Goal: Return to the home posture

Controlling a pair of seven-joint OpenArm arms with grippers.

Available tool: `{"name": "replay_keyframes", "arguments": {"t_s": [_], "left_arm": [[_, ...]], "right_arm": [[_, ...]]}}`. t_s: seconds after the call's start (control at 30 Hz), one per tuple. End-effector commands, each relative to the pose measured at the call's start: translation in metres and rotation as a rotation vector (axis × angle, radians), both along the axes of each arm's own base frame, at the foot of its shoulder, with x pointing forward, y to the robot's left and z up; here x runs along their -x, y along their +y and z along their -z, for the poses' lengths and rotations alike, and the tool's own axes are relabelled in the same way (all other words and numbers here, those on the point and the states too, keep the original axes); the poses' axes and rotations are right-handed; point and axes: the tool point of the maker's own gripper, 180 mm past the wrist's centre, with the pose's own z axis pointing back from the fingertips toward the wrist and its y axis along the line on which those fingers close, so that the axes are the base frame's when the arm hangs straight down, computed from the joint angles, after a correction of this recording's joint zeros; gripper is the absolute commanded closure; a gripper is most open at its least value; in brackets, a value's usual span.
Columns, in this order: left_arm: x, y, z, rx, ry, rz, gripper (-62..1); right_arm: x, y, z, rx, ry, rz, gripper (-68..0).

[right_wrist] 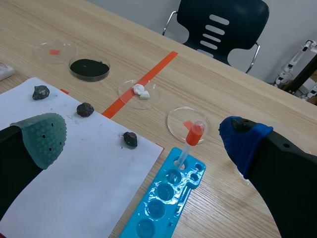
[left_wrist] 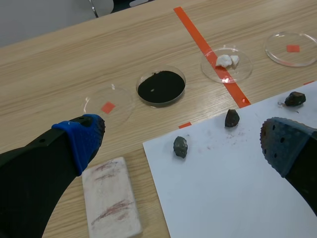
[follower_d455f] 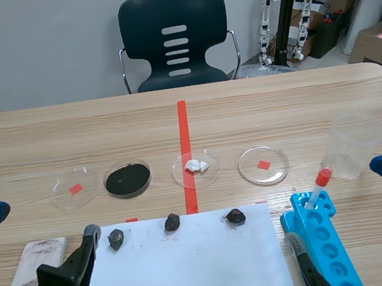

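Note:
Both grippers are open and hold nothing. My left gripper [follower_d455f: 40,225] hangs over the table's near left. Its blue pad is out at the left edge and its grey pad is by the paper's corner. In the left wrist view the left gripper [left_wrist: 182,141] spans a dark rock [left_wrist: 181,147] on the white paper [left_wrist: 233,193]. My right gripper [follower_d455f: 344,206] hangs over the near right. In the right wrist view the right gripper [right_wrist: 142,141] straddles the blue tube rack [right_wrist: 166,196] and its red-capped tube [right_wrist: 190,141].
Three dark rocks [follower_d455f: 172,222] lie along the paper's [follower_d455f: 187,270] far edge. Behind them are several petri dishes: one with black powder [follower_d455f: 128,179], one with white lumps [follower_d455f: 196,168]. A clear cup [follower_d455f: 357,144] stands far right and a streaked white block [follower_d455f: 34,266] near left.

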Motion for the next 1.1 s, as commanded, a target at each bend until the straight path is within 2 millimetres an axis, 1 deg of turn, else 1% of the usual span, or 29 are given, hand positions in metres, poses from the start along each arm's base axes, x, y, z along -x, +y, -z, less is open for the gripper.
{"name": "replay_keyframes", "arguments": {"t_s": [0.0, 0.5, 0.8, 1.07], "left_arm": [[-0.007, -0.006, -0.011, 0.020, -0.039, 0.011, -62.3], [-0.006, -0.008, -0.009, 0.021, -0.032, 0.016, -62.3], [0.011, -0.012, -0.014, 0.031, -0.064, 0.072, -62.3], [0.021, -0.012, -0.007, 0.026, -0.027, 0.080, -62.3]], "right_arm": [[-0.006, 0.000, -0.012, -0.010, -0.045, 0.000, -65.5], [-0.006, 0.000, -0.012, -0.010, -0.045, 0.000, -65.5], [-0.006, 0.000, -0.012, -0.010, -0.045, 0.000, -65.5], [-0.006, 0.000, -0.012, -0.010, -0.045, 0.000, -65.5]]}}
